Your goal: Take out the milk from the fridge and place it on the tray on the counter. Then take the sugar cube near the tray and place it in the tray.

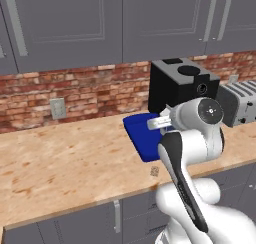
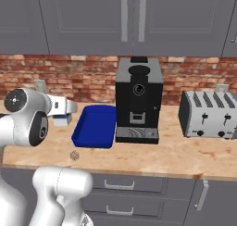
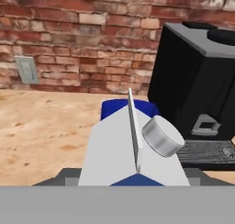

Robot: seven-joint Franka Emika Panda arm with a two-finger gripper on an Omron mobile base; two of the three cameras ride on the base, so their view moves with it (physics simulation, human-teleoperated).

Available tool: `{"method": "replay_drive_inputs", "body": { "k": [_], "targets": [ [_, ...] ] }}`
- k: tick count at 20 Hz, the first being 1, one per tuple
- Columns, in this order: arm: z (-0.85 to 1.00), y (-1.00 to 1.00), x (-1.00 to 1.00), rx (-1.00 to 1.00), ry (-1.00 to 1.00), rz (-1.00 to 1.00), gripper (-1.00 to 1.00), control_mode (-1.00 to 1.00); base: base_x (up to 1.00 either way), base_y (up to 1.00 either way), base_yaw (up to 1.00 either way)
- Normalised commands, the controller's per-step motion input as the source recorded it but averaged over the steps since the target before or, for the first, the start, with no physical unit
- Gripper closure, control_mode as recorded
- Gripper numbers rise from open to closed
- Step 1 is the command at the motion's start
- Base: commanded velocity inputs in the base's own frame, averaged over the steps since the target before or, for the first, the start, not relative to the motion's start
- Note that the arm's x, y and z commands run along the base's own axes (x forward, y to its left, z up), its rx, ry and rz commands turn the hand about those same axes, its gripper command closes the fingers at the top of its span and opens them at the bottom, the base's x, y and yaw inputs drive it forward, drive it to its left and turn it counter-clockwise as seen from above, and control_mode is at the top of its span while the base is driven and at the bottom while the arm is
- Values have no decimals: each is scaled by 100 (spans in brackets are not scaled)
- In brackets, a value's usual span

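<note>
The milk (image 3: 114, 145) sits right in front of the hand camera, its gabled top and round cap toward the lens. My gripper (image 2: 64, 111) is shut on it and holds it above the counter (image 1: 65, 158), just left of the dark blue tray (image 2: 95, 128). The tray lies next to the black coffee machine, and its far rim (image 3: 114, 106) shows behind the carton. The sugar cube (image 1: 154, 171) rests on the counter in front of the tray, near the front edge; the same sugar cube (image 2: 74, 155) lies below my hand. The fridge is out of view.
A black coffee machine (image 2: 139, 100) stands right of the tray, with a silver toaster (image 2: 208, 114) further right. Behind them is a brick wall with an outlet (image 1: 58, 108), under grey upper cabinets. Grey drawers (image 2: 120, 188) sit below the counter.
</note>
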Motion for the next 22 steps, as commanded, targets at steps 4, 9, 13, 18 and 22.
{"method": "replay_drive_inputs", "body": {
  "k": [4,9,13,18,22],
  "targets": [
    [-60,24,78,0,0,-12,100,-100,0,0,0],
    [-25,12,54,2,1,-18,100,-100,0,0,0],
    [0,0,31,9,13,-1,100,-100,0,0,0],
    [0,0,23,0,25,0,100,-100,0,0,0],
    [-9,0,13,0,2,0,100,-100,0,0,0]
  ]
}}
